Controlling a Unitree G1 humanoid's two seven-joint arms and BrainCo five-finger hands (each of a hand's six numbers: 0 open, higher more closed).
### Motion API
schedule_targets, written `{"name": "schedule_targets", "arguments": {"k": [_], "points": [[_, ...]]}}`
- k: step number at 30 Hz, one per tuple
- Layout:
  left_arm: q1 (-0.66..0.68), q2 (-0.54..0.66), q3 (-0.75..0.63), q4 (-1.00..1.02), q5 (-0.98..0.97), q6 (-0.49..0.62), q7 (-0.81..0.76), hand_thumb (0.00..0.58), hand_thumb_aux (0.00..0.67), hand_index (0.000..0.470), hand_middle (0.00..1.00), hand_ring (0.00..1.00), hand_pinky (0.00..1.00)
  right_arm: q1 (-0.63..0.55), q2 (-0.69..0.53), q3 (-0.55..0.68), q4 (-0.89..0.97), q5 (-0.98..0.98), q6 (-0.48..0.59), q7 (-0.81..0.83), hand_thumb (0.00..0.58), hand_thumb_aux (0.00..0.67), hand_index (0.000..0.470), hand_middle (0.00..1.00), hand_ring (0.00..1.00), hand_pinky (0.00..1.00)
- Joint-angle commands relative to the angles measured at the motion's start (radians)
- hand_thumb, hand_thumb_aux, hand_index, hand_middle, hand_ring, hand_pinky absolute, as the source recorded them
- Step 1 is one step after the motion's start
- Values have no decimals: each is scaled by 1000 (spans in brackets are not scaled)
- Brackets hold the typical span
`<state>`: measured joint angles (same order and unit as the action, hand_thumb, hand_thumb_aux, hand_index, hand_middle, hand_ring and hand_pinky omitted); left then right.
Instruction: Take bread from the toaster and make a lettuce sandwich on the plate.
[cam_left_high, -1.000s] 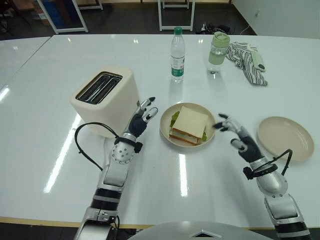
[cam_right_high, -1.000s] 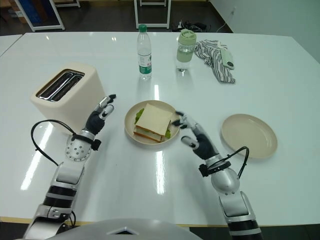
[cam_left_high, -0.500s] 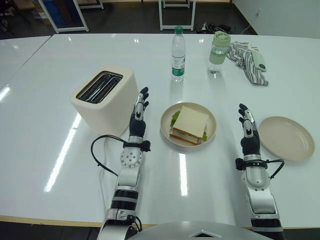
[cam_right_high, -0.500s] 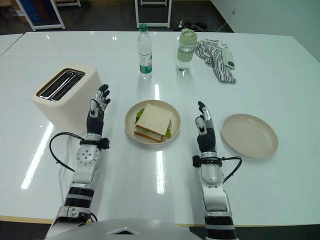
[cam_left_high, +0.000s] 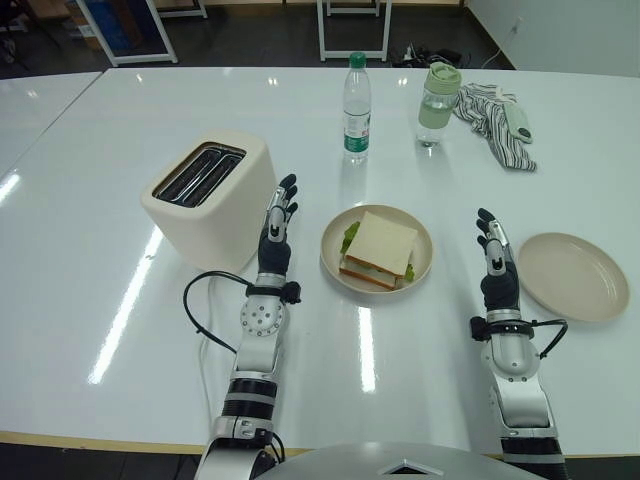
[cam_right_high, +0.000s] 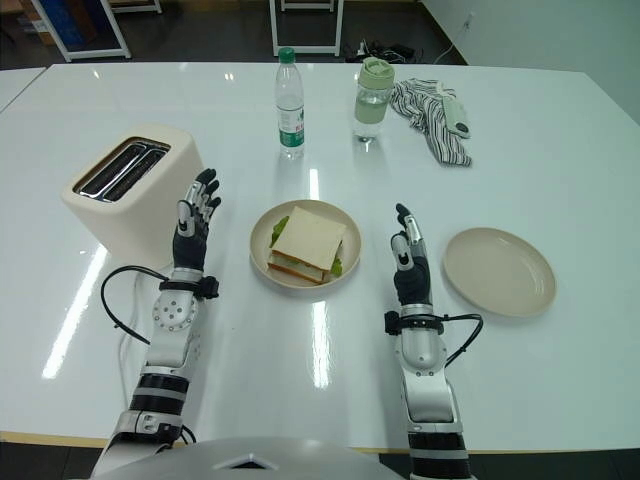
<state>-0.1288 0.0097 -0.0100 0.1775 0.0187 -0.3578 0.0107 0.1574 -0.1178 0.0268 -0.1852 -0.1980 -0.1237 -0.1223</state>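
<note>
At the centre of the white glossy counter (cam_left_high: 100, 110) sits the round beige plate (cam_left_high: 330, 262), and on it, the lettuce sandwich (cam_left_high: 379, 248) is built: a white bread slice on top, another underneath, green leaf poking out at the left and right edges. Off to the left stands the cream two-slot toaster (cam_left_high: 212, 205), its slots dark from this angle.

Now the hands. The left hand (cam_left_high: 274, 240) hovers between toaster and plate, just beside the toaster's front corner, its fingers (cam_left_high: 287, 195) stretched out straight and pointing away from the robot, holding nothing at all. A black cable (cam_left_high: 195, 305) loops out from that wrist across the counter. Over on the other side, the right hand (cam_left_high: 496, 270) mirrors it, parked between the sandwich plate and a second beige plate (cam_left_high: 570, 277), fingers (cam_left_high: 487, 226) extended, nothing in them. Neither hand touches the plate.

Along the far side stand a clear plastic water bottle (cam_left_high: 355, 108) and a pale green tumbler (cam_left_high: 437, 100), with a striped cloth (cam_left_high: 495, 120) crumpled just right of the tumbler.
</note>
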Motion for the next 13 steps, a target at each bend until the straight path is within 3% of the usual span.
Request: {"name": "schedule_targets", "arguments": {"k": [1,13], "points": [[-18,-8,-2,29,-5,-8,-7,0,0,0,0,0,0,-17,6,-10,26,-1,-3,-1,0,0,0,0,0,0],[-61,-10,18,80,-21,-44,-19,0,0,0,0,0,0,-74,23,-1,117,1,-58,-14,0,0,0,0,0,0]]}}
